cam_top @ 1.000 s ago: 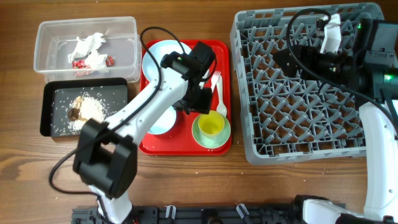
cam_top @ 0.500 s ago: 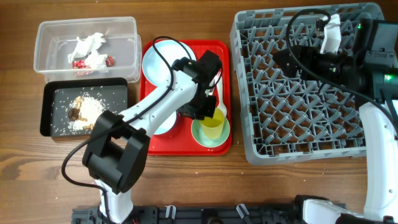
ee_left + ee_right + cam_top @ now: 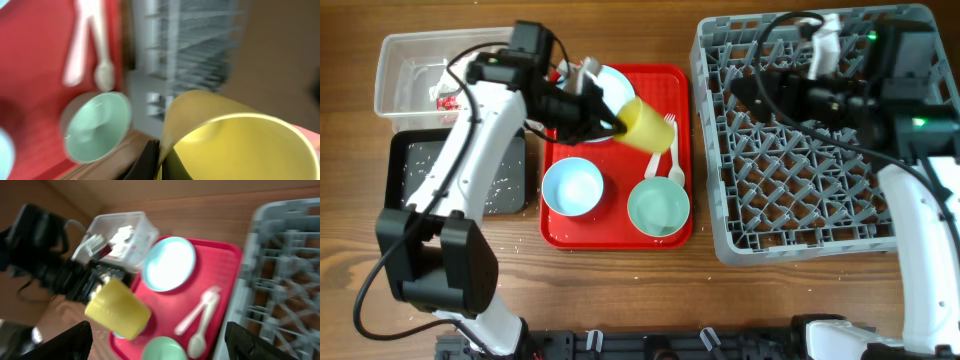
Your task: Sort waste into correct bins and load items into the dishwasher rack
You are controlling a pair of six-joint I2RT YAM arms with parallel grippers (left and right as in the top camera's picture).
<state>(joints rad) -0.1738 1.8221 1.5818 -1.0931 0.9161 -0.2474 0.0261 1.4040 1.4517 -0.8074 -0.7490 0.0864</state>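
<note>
My left gripper [image 3: 612,126] is shut on the rim of the small yellow cup [image 3: 643,124]. It holds the cup tilted on its side above the red tray [image 3: 620,232]. In the left wrist view one black finger lies on each side of the cup [image 3: 240,145] wall. On the tray lie a blue bowl [image 3: 572,186], a teal bowl [image 3: 658,207], the white fork and spoon [image 3: 672,150], and the light blue plate [image 3: 612,84], half hidden by the arm. My right gripper [image 3: 160,339] hangs open over the left part of the grey dishwasher rack [image 3: 800,160], holding nothing.
The clear tub [image 3: 405,62] at the far left holds white napkins [image 3: 120,235] and a red wrapper. The black tray [image 3: 408,170] in front of it carries scattered rice, partly under my left arm. Bare wood runs along the front edge.
My left gripper shut on the cup's rim, lifted it out of the teal bowl and carried it up and back over the tray. The right arm shifted slightly left.
</note>
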